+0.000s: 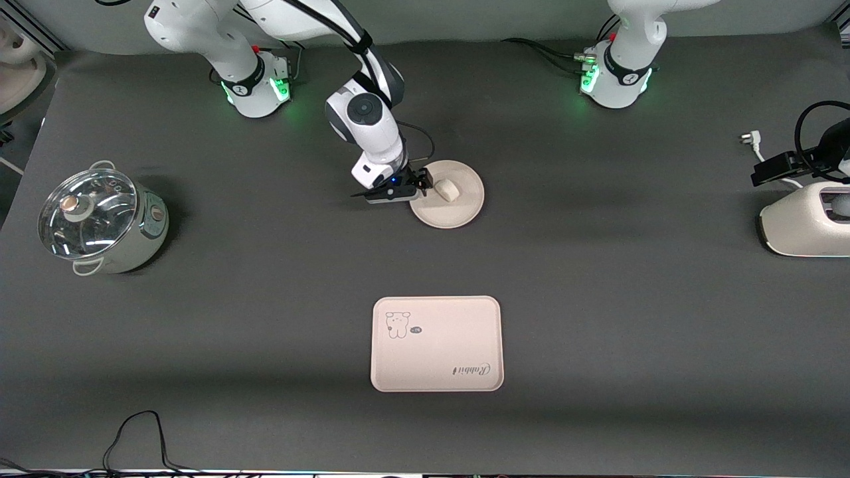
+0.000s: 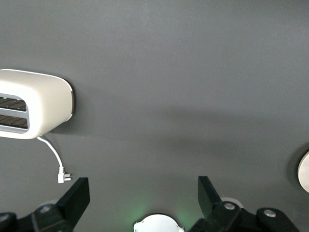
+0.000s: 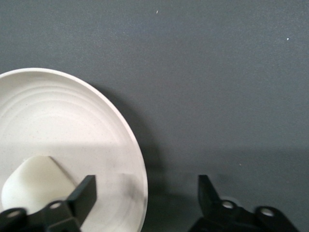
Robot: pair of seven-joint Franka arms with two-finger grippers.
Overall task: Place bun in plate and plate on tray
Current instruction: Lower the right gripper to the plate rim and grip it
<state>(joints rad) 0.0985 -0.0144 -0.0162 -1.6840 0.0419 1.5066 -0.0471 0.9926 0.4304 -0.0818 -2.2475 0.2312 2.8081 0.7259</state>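
The white bun [image 1: 447, 190] lies on the round cream plate [image 1: 466, 202] in the middle of the table. My right gripper [image 1: 423, 182] is open and low at the plate's rim, on the side toward the right arm's end. In the right wrist view the plate [image 3: 63, 121] and bun [image 3: 31, 183] show, and my gripper [image 3: 145, 193] straddles the rim, one finger over the plate and one over the table. The cream-pink tray [image 1: 438, 355] lies empty, nearer the front camera than the plate. My left gripper [image 2: 142, 189] is open, empty and held high over the table; it waits.
A pot with a glass lid [image 1: 99, 222] stands at the right arm's end. A white appliance [image 1: 807, 229] with a cord and plug [image 1: 747, 138] sits at the left arm's end; it also shows in the left wrist view [image 2: 34, 104]. A black cable [image 1: 139, 431] lies by the front edge.
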